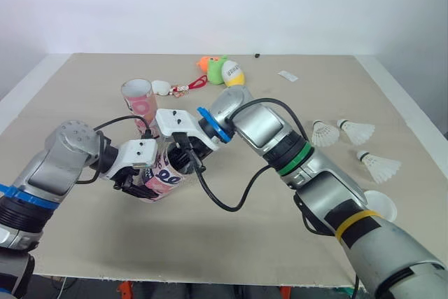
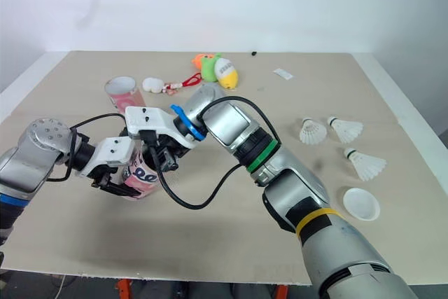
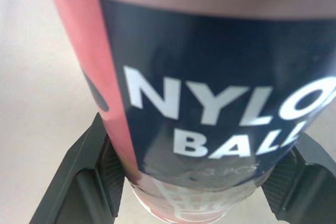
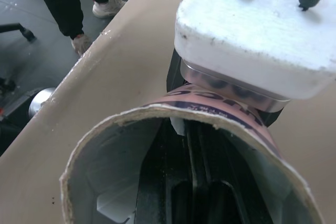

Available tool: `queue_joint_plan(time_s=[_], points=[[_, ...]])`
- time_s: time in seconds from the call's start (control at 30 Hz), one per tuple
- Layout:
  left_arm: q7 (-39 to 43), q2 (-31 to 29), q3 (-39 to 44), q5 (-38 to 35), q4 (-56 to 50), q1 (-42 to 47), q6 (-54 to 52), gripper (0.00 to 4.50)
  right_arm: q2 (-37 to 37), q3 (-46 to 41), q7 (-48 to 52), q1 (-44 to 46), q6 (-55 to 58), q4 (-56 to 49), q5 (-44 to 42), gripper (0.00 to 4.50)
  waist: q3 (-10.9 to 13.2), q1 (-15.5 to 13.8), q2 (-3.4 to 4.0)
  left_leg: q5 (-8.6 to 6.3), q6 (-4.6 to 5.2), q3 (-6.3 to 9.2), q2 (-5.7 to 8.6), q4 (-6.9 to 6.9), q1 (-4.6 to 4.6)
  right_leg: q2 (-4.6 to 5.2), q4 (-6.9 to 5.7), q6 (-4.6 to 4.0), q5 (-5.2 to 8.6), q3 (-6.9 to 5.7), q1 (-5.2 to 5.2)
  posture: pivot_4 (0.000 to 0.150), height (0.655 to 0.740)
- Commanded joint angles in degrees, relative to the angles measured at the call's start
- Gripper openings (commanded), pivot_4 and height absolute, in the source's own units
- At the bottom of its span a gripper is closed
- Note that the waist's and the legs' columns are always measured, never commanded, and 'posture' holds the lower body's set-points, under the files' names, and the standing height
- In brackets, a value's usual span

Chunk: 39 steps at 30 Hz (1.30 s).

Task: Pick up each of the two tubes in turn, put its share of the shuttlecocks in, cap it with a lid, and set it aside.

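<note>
I'm holding the tilted tube (image 1: 166,176) low over the table (image 1: 84,229), left gripper (image 1: 140,176) pinching its body. Right gripper (image 1: 183,153) is sitting at its open mouth; its fingers are pressed shut. Risk: pushing in harder could lever the tube out of that pinch.

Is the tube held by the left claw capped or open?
Open: the tube in the left claw shows a bare, uncapped cardboard rim in the right wrist view.

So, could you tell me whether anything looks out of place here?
The tube in the left hand has a rough, frayed cardboard rim. It is held tilted, not upright. The toys near the table's far edge look unrelated to the job.
</note>
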<state>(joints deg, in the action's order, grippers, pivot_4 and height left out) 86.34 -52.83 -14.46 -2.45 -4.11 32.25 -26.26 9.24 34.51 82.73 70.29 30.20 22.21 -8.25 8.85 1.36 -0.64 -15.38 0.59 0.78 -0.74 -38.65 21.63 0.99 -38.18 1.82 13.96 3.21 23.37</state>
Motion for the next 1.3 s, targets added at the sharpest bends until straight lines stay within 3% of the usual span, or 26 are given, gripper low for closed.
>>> queue_joint_plan(time_s=[0.03, 0.17, 0.47, 0.6, 0.8, 1.0, 1.13, 1.17, 1.3], points=[[-3.0, 1.2, -0.6, 0.0, -0.3, -0.9, -0.7, 2.97, 0.5, -6.0, 2.8, 1.8, 3.1, -2.8, -4.8, 0.03, 0.1, -0.1, 0.03, 0.05, -0.08, 0.09, -0.02, 0.02, 0.01, -0.06, -0.01, -0.01, 0.0, -0.02, 0.0, 0.15, 0.7323], [-3.3, 1.9, 0.3, -1.3, -0.5, -1.1, -0.7, 2.97, 9.7, -11.5, 7.4, 0.5, 6.9, -7.5, -8.9, 0.03, 0.2, -0.3, 0.04, 0.24, -0.4, 0.35, 0.04, 0.06, 0.24, 0.19, 0.0, -0.13, -0.09, -0.29, 0.04, 0.15, 0.7323], [-4.1, 3.8, 1.6, -4.4, -1.4, -1.0, 0.7, 2.97, 23.1, -21.6, 4.3, -1.2, 10.3, -10.9, -12.5, 0.03, 0.4, -0.3, 0.23, 0.24, -0.41, 0.46, 0.37, 0.07, 0.65, 0.57, 0.1, 0.08, -0.02, -0.42, 0.18, 0.15, 0.7323], [-5.1, 8.8, 5.0, -10.6, -2.9, -1.5, 1.9, 2.97, 30.4, -28.0, -0.4, -8.5, 10.8, -19.2, -13.1, 0.03, 0.6, -0.8, -0.07, 0.24, -0.41, 0.58, 0.5, 0.06, 0.85, 0.77, 0.15, 0.14, 0.02, -0.65, 0.22, 0.15, 0.7323], [-8.1, 15.6, 8.3, -18.0, -2.5, -1.5, 3.0, 2.97, 40.5, -34.8, -4.8, -24.1, 16.0, -35.9, -17.4, 0.03, 0.8, 0.0, -0.2, 0.23, -0.41, 0.56, 0.74, -0.01, 1.79, 1.18, 0.02, 0.22, -0.01, -0.66, 1.26, 0.15, 0.7323], [-9.5, 17.4, 7.0, -19.0, -1.6, -2.5, 4.0, 2.97, 47.6, -39.1, -8.4, -31.7, 19.4, -44.0, -20.4, 0.03, 0.8, 0.0, -0.19, 0.22, -0.4, 0.36, 0.81, 0.04, 1.82, 1.26, 0.01, 0.26, -0.06, -0.57, 1.41, 0.15, 0.7323], [-11.6, 21.0, 5.4, -19.4, -2.5, -4.3, 4.9, 2.97, 54.5, -42.3, -6.6, -37.9, 17.7, -46.0, -20.5, 0.03, 0.9, -0.2, -0.2, 0.23, -0.39, 0.47, 0.86, 0.01, 1.57, 1.25, 0.05, 0.35, -0.03, -0.6, 0.99, 0.15, 0.7323], [-12.1, 22.0, 4.9, -19.3, -2.2, -4.6, 5.3, 2.97, 56.2, -42.7, -6.3, -39.5, 16.9, -46.1, -20.1, 0.64, 0.9, -0.3, -0.2, 0.23, -0.39, 0.49, 0.88, 0.0, 1.58, 1.25, 0.09, 0.4, -0.03, -0.6, 0.94, 0.15, 0.7323], [-13.3, 25.5, 1.5, -17.1, -0.9, -5.6, 8.4, 2.97, 62.2, -46.9, -3.9, -47.7, 13.7, -46.7, -19.4, 2.15, 0.9, -0.3, -0.22, 0.23, -0.4, 0.53, 1.02, -0.1, 1.64, 1.33, 0.11, 0.65, 0.01, -0.5, 0.87, 0.15, 0.7323]])
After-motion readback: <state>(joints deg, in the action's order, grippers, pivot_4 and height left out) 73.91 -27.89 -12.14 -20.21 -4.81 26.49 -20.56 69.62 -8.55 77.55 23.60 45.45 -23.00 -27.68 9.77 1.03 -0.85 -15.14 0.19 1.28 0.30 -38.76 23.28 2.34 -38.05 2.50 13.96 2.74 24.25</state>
